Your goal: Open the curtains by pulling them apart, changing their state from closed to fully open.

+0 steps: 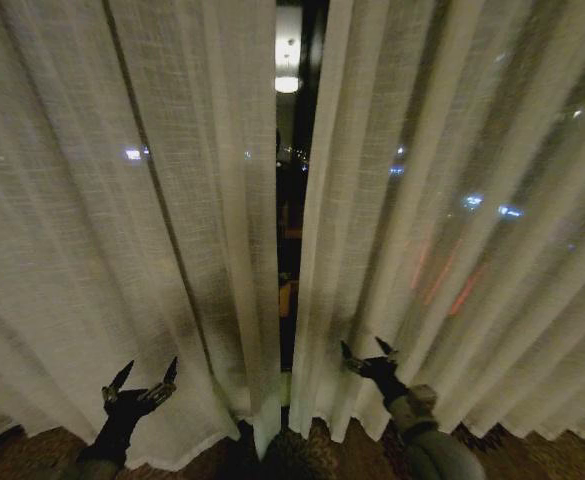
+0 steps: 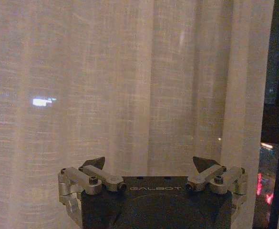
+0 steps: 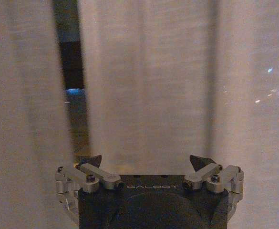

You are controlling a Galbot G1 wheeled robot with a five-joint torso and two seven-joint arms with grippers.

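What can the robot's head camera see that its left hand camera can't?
The head view takes in both curtains, the left curtain and the right curtain, the ceiling lamp shining through the gap, the right gripper and the carpet below.

The left wrist view gives a close look at the cloth's weave and the GALBOT lettering on the gripper body.

Both show the left curtain, the dark gap beside it, and the left gripper, open and not holding any cloth.

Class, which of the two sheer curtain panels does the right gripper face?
The right-hand panel, beyond the dark gap: the right gripper points at its lower folds.
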